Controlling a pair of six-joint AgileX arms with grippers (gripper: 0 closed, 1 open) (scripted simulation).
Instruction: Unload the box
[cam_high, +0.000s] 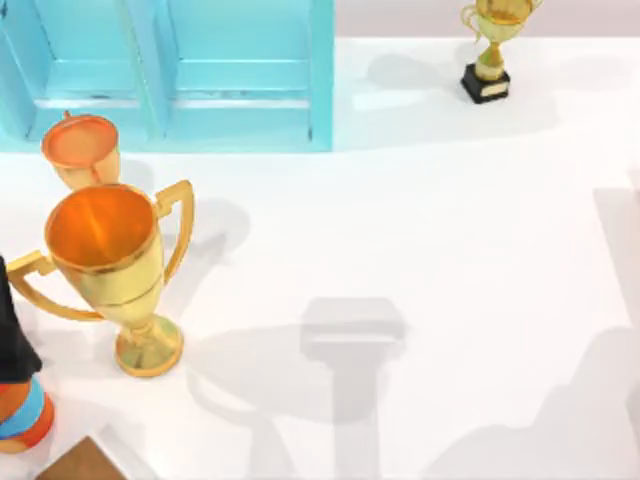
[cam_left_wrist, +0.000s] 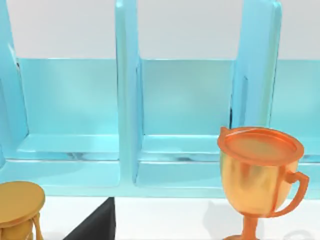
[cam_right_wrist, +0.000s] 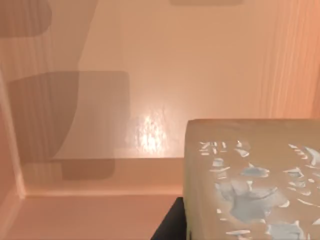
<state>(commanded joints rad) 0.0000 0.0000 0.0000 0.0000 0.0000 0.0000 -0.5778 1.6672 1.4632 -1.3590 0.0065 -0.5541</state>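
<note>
I cannot tell either arm's finger state. Risk: the large gold trophy (cam_high: 108, 270), left of frame on the surface (cam_high: 420, 230), could topple against the copper cup (cam_high: 82, 148) if I brush it.

black arm link (cam_high: 14, 335), orange-and-blue band (cam_high: 24, 415)

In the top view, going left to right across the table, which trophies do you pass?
Small copper cup → large gold trophy → small gold trophy on a black base at the far right.
</note>
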